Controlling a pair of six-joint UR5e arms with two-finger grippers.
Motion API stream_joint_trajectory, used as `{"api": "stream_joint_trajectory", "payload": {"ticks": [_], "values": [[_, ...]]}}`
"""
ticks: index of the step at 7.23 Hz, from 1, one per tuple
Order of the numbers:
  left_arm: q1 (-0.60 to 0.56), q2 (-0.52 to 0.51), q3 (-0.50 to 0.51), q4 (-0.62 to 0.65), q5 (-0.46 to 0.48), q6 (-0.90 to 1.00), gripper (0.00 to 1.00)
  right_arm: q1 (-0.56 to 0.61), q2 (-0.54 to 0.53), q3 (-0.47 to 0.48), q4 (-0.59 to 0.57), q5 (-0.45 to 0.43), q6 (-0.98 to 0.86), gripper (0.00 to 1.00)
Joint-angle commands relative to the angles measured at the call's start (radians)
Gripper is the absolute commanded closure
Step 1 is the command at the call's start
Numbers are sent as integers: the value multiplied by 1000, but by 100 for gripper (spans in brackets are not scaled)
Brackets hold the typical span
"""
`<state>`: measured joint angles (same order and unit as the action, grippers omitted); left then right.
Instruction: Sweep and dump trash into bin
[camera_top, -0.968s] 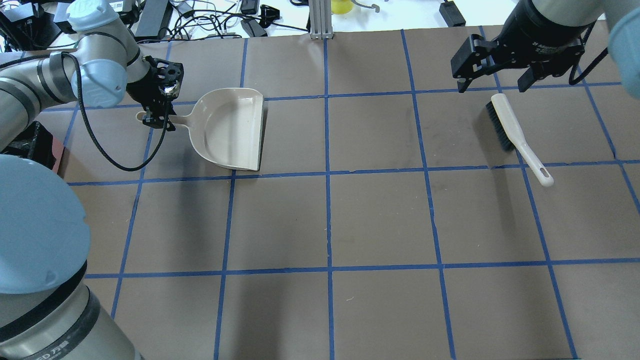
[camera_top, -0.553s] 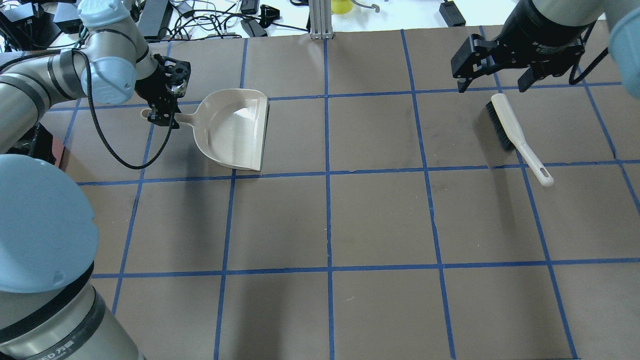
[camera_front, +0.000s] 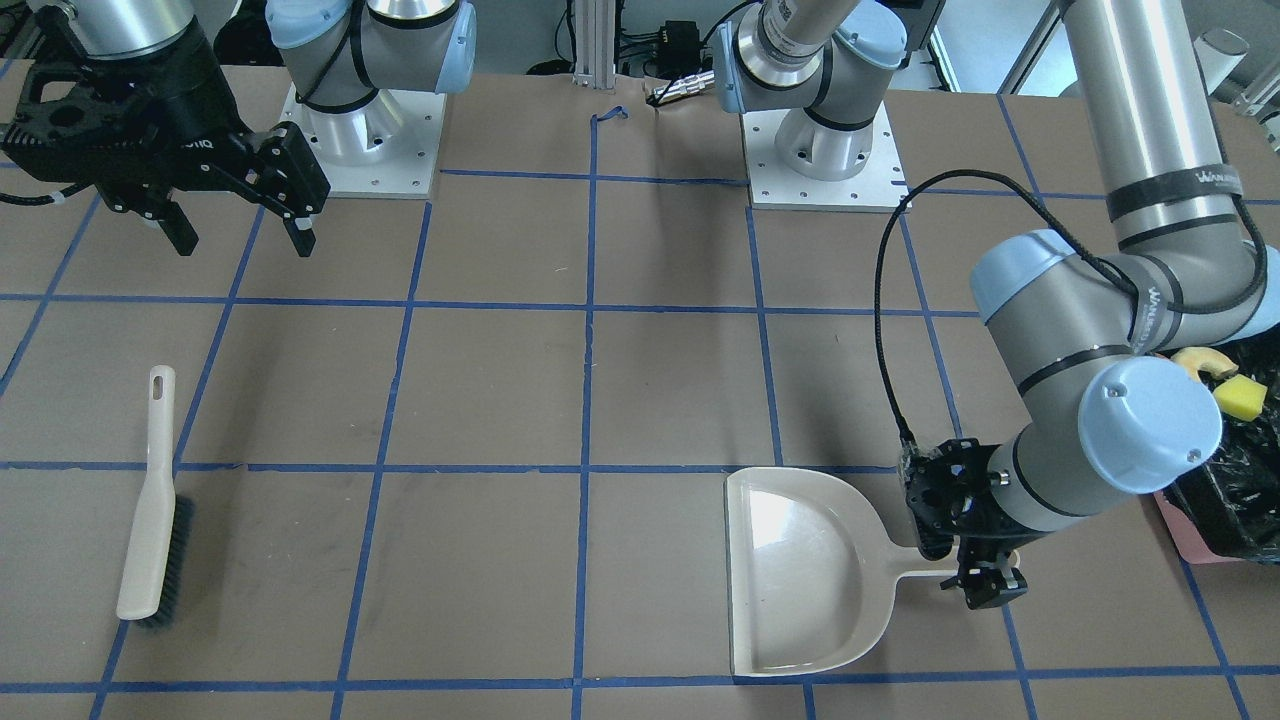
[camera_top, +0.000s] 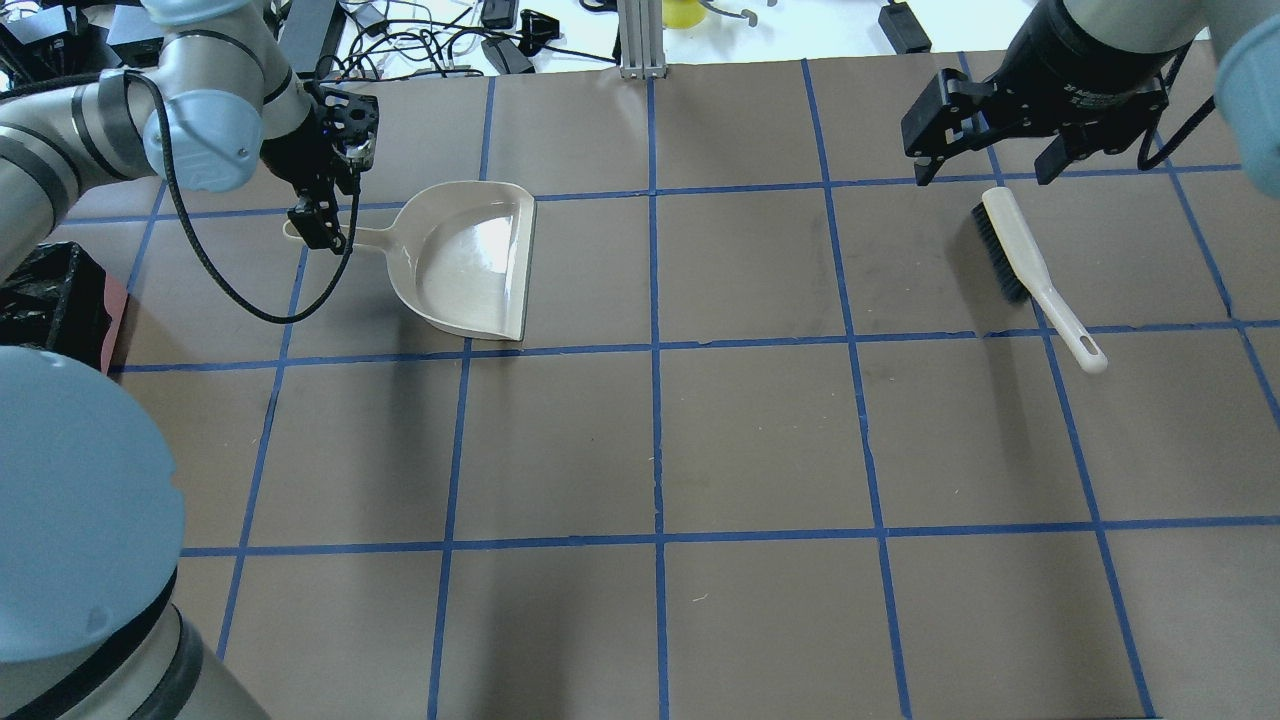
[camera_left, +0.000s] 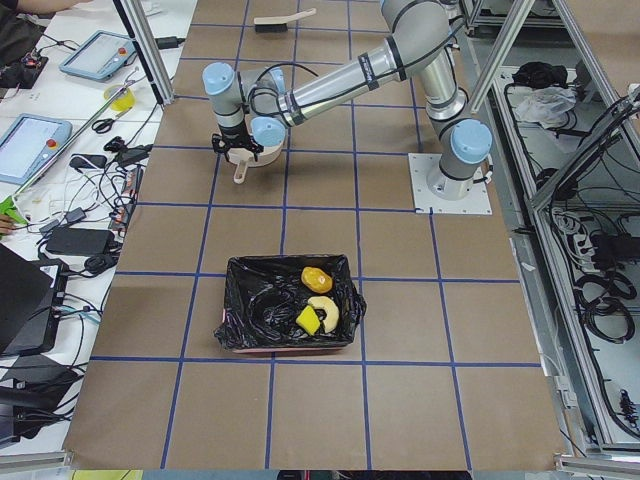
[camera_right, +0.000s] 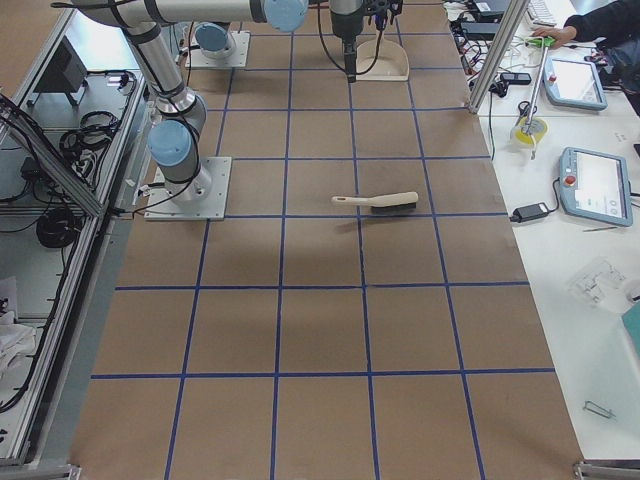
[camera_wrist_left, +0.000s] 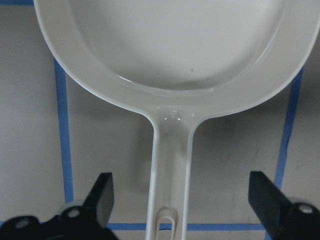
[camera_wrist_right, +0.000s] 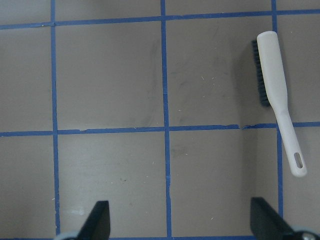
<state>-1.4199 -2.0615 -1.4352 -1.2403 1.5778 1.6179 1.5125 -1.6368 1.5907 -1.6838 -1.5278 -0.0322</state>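
Observation:
The bin (camera_left: 232, 340), pink with a black bag liner, stands at the table's left end and shows at the right edge of the front view (camera_front: 1190, 545). In it lie the yellow-orange lump (camera_left: 316, 277), the cream crescent (camera_left: 326, 306) and the sponge piece (camera_left: 307, 320). The beige dustpan (camera_top: 470, 260) lies flat on the table and is empty. My left gripper (camera_wrist_left: 182, 187) is open, above the dustpan handle (camera_wrist_left: 172, 165) without touching it. My right gripper (camera_top: 983, 172) is open and empty, above the far end of the brush (camera_top: 1030, 265).
The table is brown with blue tape lines. Cables and boxes lie beyond its far edge (camera_top: 420, 40). A metal post (camera_top: 640, 40) stands at the far middle. The two arm bases (camera_front: 365, 140) are bolted on at the robot's side.
My left wrist has turned and shifted slightly toward the far side, and its gripper has opened wider and risen. The bin's black liner now shows at the overhead view's left edge. The right arm has not moved.

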Motion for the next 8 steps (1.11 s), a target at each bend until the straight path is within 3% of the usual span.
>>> {"api": "stream_joint_trajectory", "payload": {"ticks": [1,4,8], "values": [[-98,67,42,-96,-4,-295,5,0,0,0,-1,0,0,0],[-198,145,45,-157,-5,-709,0,0,0,0,-1,0,0,0],[-197,334,76,-457,10,-990,0,0,-1,0,-1,0,0,0]]}}
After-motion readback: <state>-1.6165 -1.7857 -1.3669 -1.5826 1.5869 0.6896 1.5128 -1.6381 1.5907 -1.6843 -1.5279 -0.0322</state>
